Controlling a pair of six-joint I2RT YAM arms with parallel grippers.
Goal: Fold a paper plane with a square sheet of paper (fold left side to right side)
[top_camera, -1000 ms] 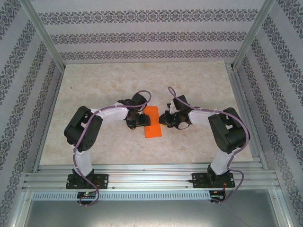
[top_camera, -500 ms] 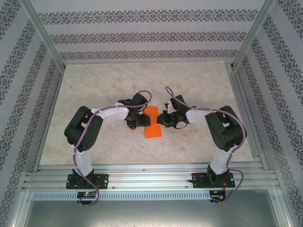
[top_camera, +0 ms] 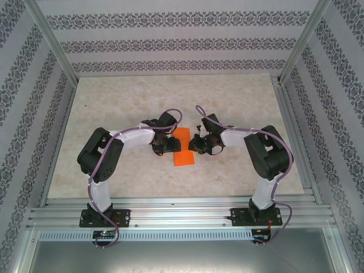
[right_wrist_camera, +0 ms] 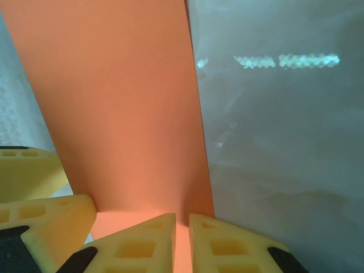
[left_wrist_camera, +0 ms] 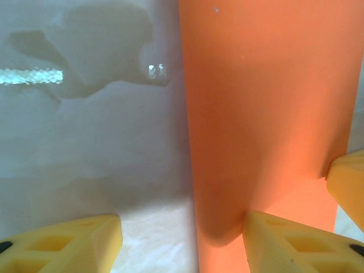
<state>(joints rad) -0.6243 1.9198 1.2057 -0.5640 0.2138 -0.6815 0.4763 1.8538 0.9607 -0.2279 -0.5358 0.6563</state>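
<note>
The square sheet of paper (top_camera: 183,149) lies on the table as a narrow bright orange strip, folded over, between my two grippers. My left gripper (top_camera: 165,145) stands open at its left edge. In the left wrist view (left_wrist_camera: 182,227) one yellow finger (left_wrist_camera: 284,244) rests on the orange paper (left_wrist_camera: 261,114) and the other sits on bare table. My right gripper (top_camera: 197,145) is at the strip's right edge. Its jaws (right_wrist_camera: 182,227) are shut to a thin slit, with the tips pressed down on the paper (right_wrist_camera: 119,114) near its right border.
The pale marbled table (top_camera: 125,108) has free room behind and to both sides of the paper. Patterned walls and metal frame posts (top_camera: 54,51) enclose it. The other arm's yellow fingertip (left_wrist_camera: 348,182) shows at the right of the left wrist view, close to the left gripper's finger.
My right arm has slid left, bringing its gripper over the paper's right edge. The left arm and the paper have not moved.
</note>
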